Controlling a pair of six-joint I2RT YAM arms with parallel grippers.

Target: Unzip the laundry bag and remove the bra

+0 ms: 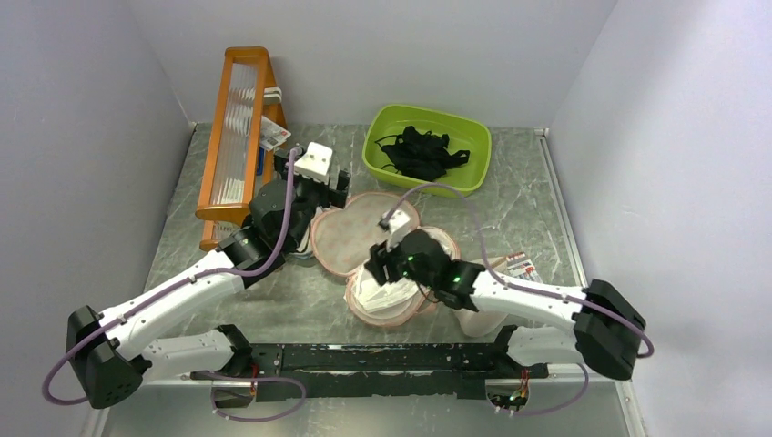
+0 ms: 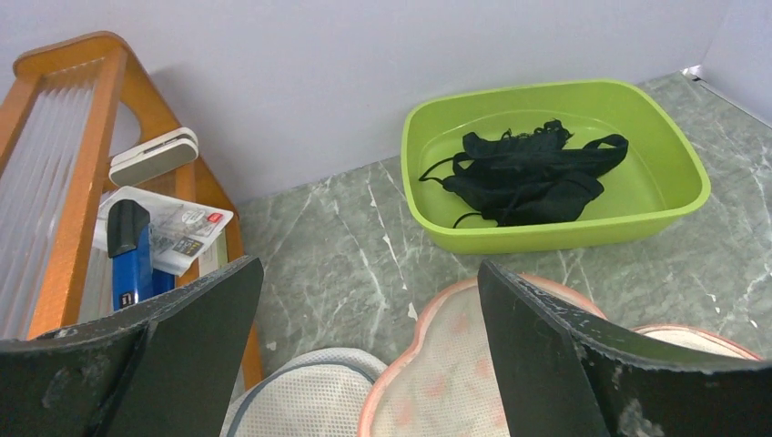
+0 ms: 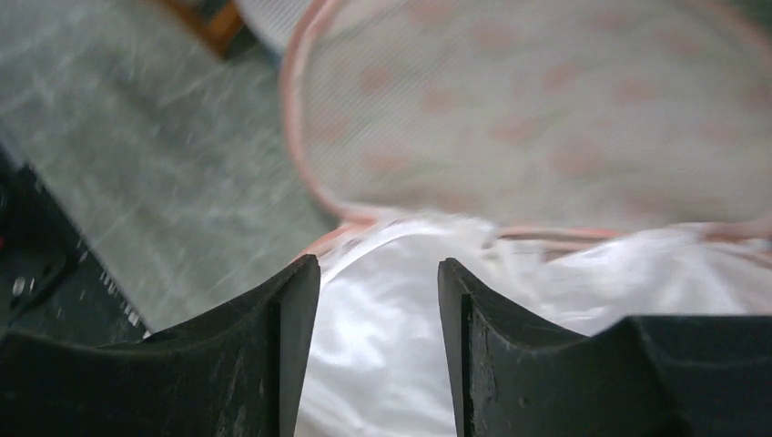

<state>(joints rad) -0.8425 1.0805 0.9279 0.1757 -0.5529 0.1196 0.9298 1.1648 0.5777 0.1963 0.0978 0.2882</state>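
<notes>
near the middle of the tabletop (image 1: 528, 182), right claw (image 3: 378, 273) part-open and empty, just over the white bra (image 1: 379, 294) lying in the unzipped laundry bag (image 1: 353, 235); bra looks soft, light and slippery, so pinch a bunched fold, not a strap; beyond, left claw (image 2: 369, 266) wide and empty above the bag's far half.

The left gripper (image 2: 369, 269) stood wide open, its two dark fingers (image 2: 182, 337) rising from the bottom edge. Between them, at 6 o'clock, lay the pink-edged laundry bag (image 2: 446, 378), with a grey-white mesh pouch (image 2: 305, 396) just beside it toward 7 o'clock. A green tub (image 2: 555, 232) sat at 2 o'clock on the marbled table (image 2: 337, 241), with black garments (image 2: 528, 173) inside it. An orange rack (image 2: 86, 182) filled 9 to 10 o'clock.
</notes>
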